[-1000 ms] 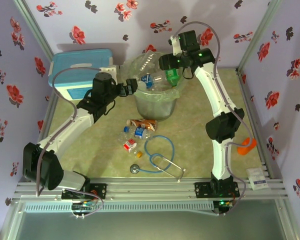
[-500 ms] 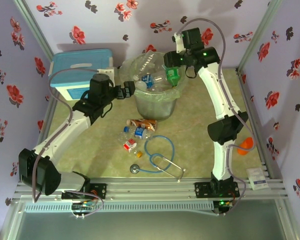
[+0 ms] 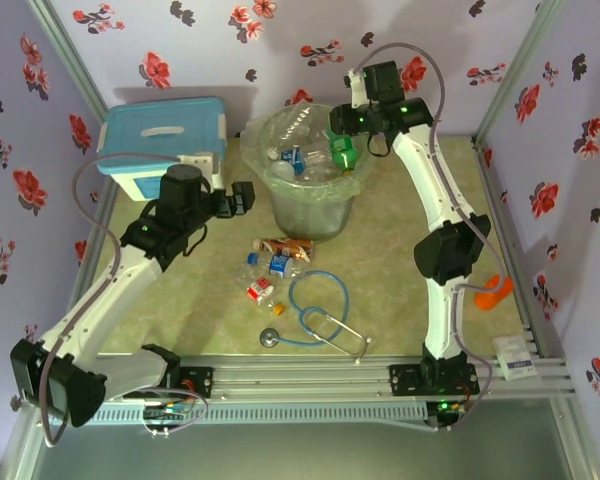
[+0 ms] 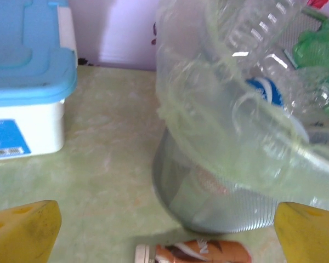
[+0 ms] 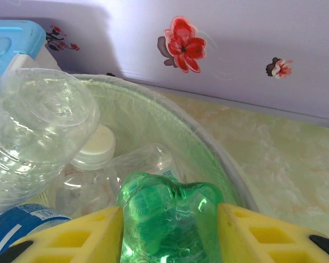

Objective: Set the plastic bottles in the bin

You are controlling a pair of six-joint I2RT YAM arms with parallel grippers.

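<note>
**A:** Right jaws have narrowed a lot in the last second. Yellow fingers [image 5: 71, 235] now close above the green bottle [image 5: 167, 216], which is already let go.

**B:** Where's that bottle?

**A:** In the bin [image 3: 310, 215], just inside the far-right rim, beside the clear bottles [image 3: 290, 155] already in there. Already released.

**B:** Closing, not releasing?

**A:** Yes. My read is it's closing empty after the release. This one already counts as binned.

**B:** Left?

**A:** Left jaws are as wide as they go, with nothing between them. That arm has backed off the bin rim and now hovers over the surface between the bin and the white box [image 3: 160, 145].

**B:** What's left to do?

**A:** A small cluster of bottles [image 3: 270, 265] lies on the surface in front of the bin, with the orange-label one [image 4: 200, 253] nearest its base. Left looks to be lining up for those.
</note>
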